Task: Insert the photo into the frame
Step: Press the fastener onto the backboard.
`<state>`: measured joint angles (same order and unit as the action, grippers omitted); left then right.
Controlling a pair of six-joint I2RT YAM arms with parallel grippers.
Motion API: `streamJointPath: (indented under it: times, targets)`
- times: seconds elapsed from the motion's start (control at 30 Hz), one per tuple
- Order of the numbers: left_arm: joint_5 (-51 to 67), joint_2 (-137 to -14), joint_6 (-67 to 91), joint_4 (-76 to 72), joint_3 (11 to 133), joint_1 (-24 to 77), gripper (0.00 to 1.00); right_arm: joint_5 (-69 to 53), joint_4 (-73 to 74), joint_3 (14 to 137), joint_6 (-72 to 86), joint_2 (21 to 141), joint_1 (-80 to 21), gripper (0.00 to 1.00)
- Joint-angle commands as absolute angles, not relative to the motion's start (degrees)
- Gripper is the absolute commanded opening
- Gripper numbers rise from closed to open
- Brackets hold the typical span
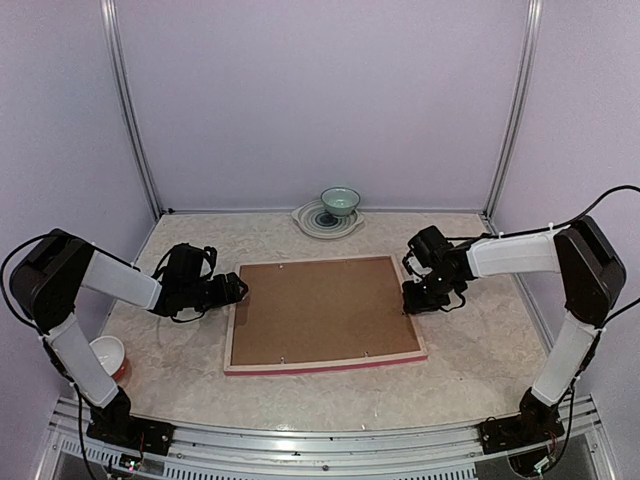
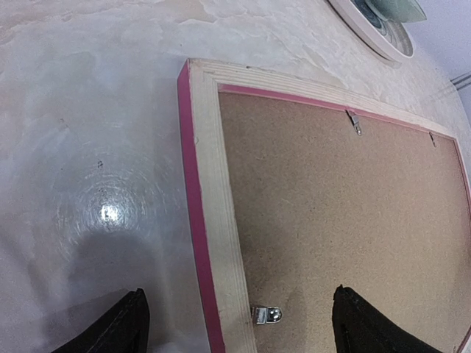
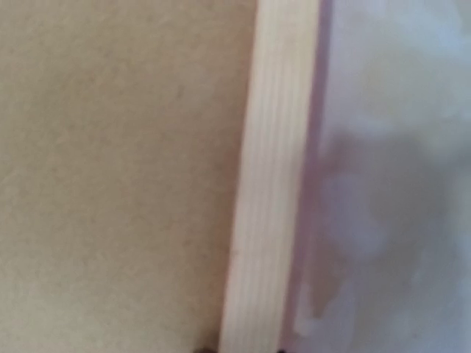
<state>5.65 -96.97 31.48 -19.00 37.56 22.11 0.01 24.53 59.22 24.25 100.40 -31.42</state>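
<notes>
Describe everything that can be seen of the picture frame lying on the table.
The frame is a large, thin-railed rectangle lying flat and face down on the table. Its pale wood rails face upward and its outer edges are bright pink. A brown hardboard backing fills it, with small metal clips at the rails. The open left end effector straddles its left rail. The right end effector sits at its right rail, contact unclear.

Pale wood frame [image 2: 213,184], matt hardboard backing [image 2: 346,213]

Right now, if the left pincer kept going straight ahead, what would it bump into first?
Most likely the frame: its pale wooden side rail lies ahead of the open left pincer, though depth is hard to judge.
</notes>
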Motion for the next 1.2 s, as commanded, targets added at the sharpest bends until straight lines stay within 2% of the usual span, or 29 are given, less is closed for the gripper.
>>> streamJointPath:
  times: [0.0, 0.07, 0.27, 0.37, 0.4, 0.63, 0.83, 1.03, 1.17]
  targets:
    - [6.6, -97.9, 31.9, -18.1, 37.4, 21.7, 0.85, 0.1, 26.4, 59.9, 23.4, 101.8, -31.4, 0.28]
    - [6.5, -97.9, 31.9, -18.1, 37.4, 21.7, 0.85, -1.6, 26.1, 60.2, 23.3, 101.3, -31.4, 0.32]
    - [5.9, -96.8, 32.1, -19.0, 36.4, 21.3, 0.87, -4.0, 25.9, 61.5, 23.3, 98.3, -31.1, 0.55]
    - [5.4, -95.0, 32.3, -20.2, 35.2, 21.1, 0.91, -4.4, 25.7, 61.5, 23.3, 97.1, -30.4, 0.68]
    - [5.1, -94.4, 32.3, -20.7, 34.6, 21.1, 0.97, -4.5, 25.6, 61.2, 23.3, 96.7, -30.2, 0.71]
    - [3.1, -87.2, 32.1, -24.7, 30.1, 20.9, 0.99, -7.7, 22.3, 57.3, 23.8, 93.3, -27.5, 0.88]
    - [4.3, -77.6, 30.0, -30.0, 25.1, 23.4, 0.99, -9.5, 20.6, 55.0, 23.2, 91.3, -25.9, 0.94]
    - [-3.1, -72.8, 22.4, -25.1, 28.8, 34.9, 0.99, -11.3, 18.5, 52.6, 22.9, 89.6, -24.0, 0.96]
    - [-3.6, -72.6, 17.2, -23.2, 31.1, 41.6, 0.99, -12.9, 16.8, 50.4, 23.3, 88.5, -22.6, 0.96]
